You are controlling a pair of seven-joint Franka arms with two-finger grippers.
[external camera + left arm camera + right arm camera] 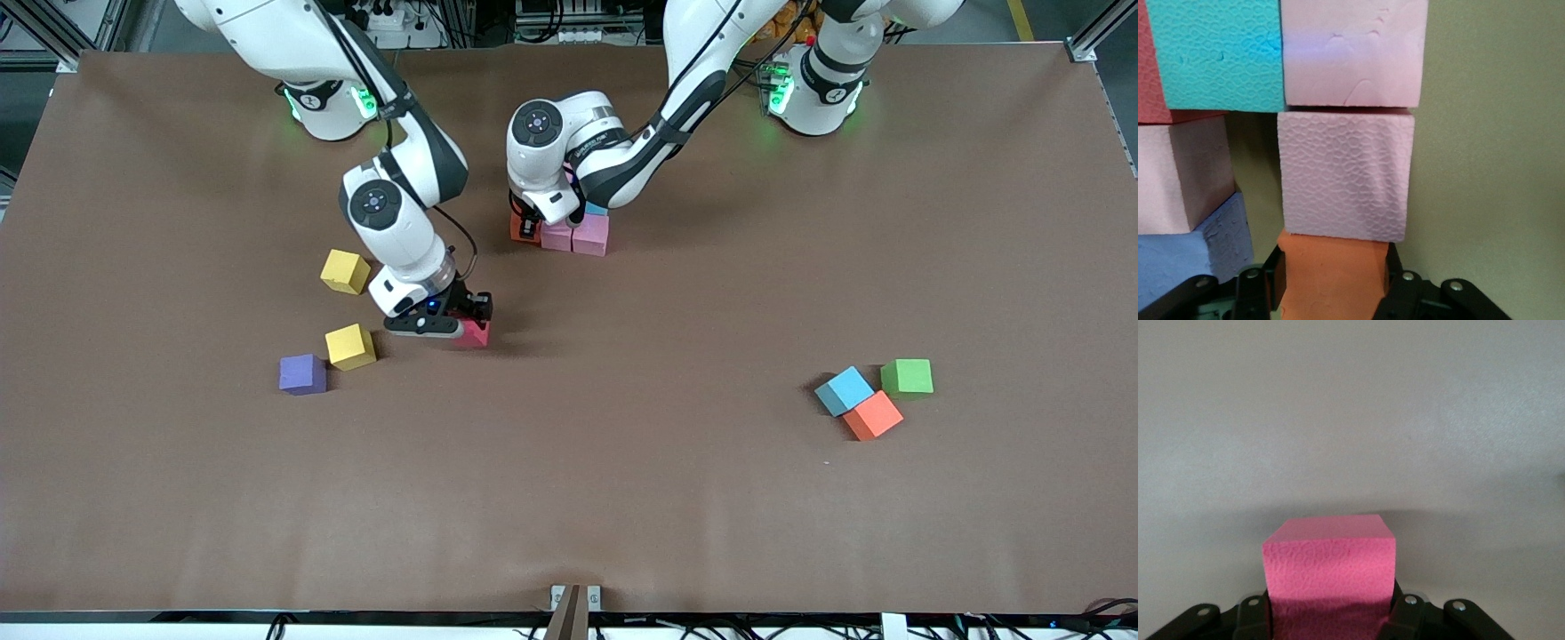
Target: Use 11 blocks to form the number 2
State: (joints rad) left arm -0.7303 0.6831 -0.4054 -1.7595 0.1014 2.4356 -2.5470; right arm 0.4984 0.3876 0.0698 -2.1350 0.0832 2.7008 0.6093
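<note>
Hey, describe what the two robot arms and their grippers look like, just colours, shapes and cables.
Both arms are glossy white rounded segments with black joint bands, dark round joint caps and green-lit bases. Black cables run along each. The right gripper and left gripper are black; the right one shows a small blue light.

The brown table (622,498) carries a cluster of pink, orange and blue blocks (578,236) at twelve o'clock. At nine o'clock lie two yellow cubes (345,271) and a purple cube (302,374); the right gripper holds a pink-red cube (474,333). At four o'clock, touching: a blue cube (844,390), an orange cube (873,415) and a green cube (907,376).
</note>
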